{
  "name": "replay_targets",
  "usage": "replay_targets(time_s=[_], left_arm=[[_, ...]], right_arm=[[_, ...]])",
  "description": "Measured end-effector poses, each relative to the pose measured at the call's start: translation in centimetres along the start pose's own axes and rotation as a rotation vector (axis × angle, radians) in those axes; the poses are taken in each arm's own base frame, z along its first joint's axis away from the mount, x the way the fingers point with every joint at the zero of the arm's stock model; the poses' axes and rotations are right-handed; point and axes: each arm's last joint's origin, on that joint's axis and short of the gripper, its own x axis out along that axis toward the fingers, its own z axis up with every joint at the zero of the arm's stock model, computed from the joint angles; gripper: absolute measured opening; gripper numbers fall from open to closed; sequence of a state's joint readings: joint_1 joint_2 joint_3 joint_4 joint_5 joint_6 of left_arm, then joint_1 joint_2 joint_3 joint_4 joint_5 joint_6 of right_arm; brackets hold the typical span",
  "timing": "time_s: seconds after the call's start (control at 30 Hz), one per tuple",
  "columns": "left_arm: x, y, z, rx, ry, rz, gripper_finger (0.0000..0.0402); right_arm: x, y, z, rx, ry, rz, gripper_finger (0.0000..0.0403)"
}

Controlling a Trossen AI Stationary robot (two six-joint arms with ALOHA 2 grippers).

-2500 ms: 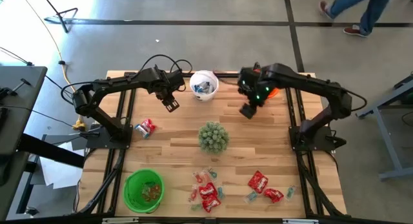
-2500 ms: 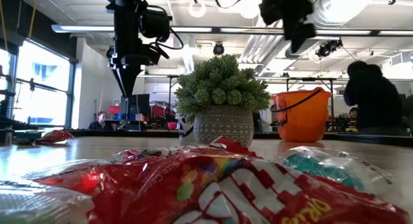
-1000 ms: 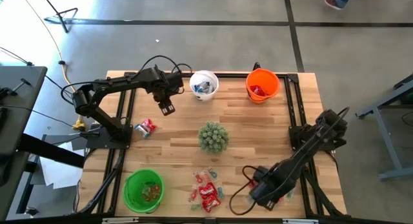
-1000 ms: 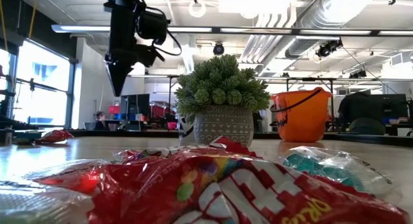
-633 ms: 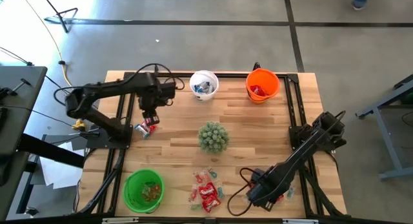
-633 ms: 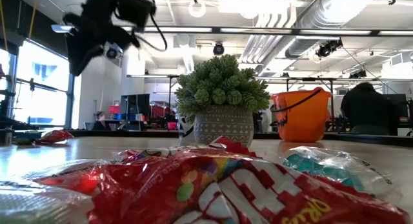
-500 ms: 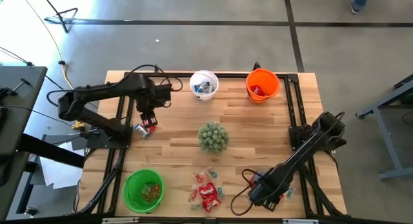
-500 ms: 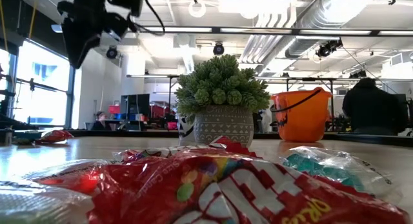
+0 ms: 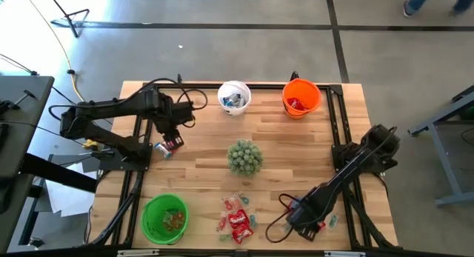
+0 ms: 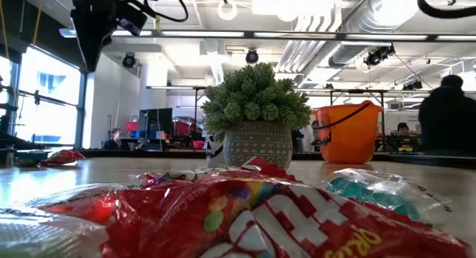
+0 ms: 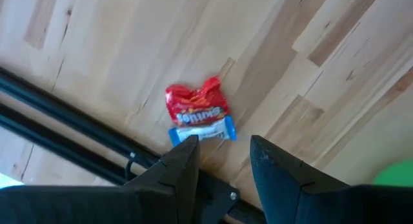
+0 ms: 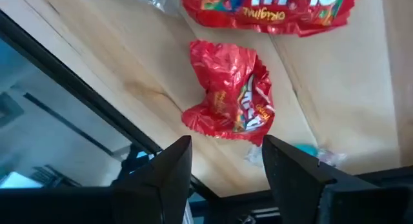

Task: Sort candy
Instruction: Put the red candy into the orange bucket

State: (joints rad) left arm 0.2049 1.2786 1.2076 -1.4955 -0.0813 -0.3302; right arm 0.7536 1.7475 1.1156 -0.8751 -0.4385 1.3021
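So on the left side of the table, the left gripper [image 9: 172,138] is hung right above a small red packet [image 11: 195,110] with a blue-and-white sweet [image 11: 201,133] tucked against it, near the table's left edge rail; the fingers [image 11: 182,161] are spread apart and nothing is held between them. Toward the near-left corner, a green bucket [image 9: 150,210] is seen with tiny pieces in it. In the middle, a potted plant [image 9: 244,157] is parked, and a loose pile of candy [image 9: 237,216] is scattered along the near edge just past it. At the far edge, a white bucket [image 9: 223,92] with pale wrappers and an orange bucket [image 9: 311,89] with red packets are lined up. Over on the right, the right gripper [image 9: 305,216] is lowered over a crumpled red packet [image 12: 230,95] at the near edge, fingers wide and empty, a second red bag [image 12: 268,10] lying just beyond. Looks like both pickups are only being lined up, not made. Next, a straight drop and a close around each packet is probably needed, then a carry to the orange bucket.
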Motion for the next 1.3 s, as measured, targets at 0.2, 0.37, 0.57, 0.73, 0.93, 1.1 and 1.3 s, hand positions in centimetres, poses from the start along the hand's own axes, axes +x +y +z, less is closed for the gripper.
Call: replay_targets(time_s=[0.2,0.37,0.57,0.73,0.93,1.1,1.3], left_arm=[[0.0,-0.2,0.3,-0.006,-0.032,-0.011,0.0124],[0.0,-0.3,0.2,-0.009,-0.03,-0.011,0.0124],[0.0,-0.3,0.2,-0.013,-0.034,-0.009,0.0124],[0.0,-0.3,0.3,-0.021,-0.037,-0.003,0.0124],[0.0,-0.3,0.3,-0.027,-0.042,-0.001,0.0124],[0.0,-0.4,0.5,-0.029,-0.064,-0.006,0.0124],[0.0,-0.4,0.6,-0.03,-0.068,-0.004,0.0124]], right_arm=[[2.1,-1.6,0.5,-0.006,0.02,-0.004,0.0181],[3.8,-2.5,1.1,-0.011,0.026,0.066,0.0181],[4.7,-3.2,1.3,0.023,0.034,0.107,0.0178],[4.6,-3.0,1.3,0.019,0.032,0.107,0.0128],[4.2,-2.2,1.2,0.001,0.028,0.13,0.003],[3.8,-2.1,1.1,0.002,0.045,0.11,0.0007],[1.5,-2.9,-0.3,0.034,0.069,0.045,0.0002]])
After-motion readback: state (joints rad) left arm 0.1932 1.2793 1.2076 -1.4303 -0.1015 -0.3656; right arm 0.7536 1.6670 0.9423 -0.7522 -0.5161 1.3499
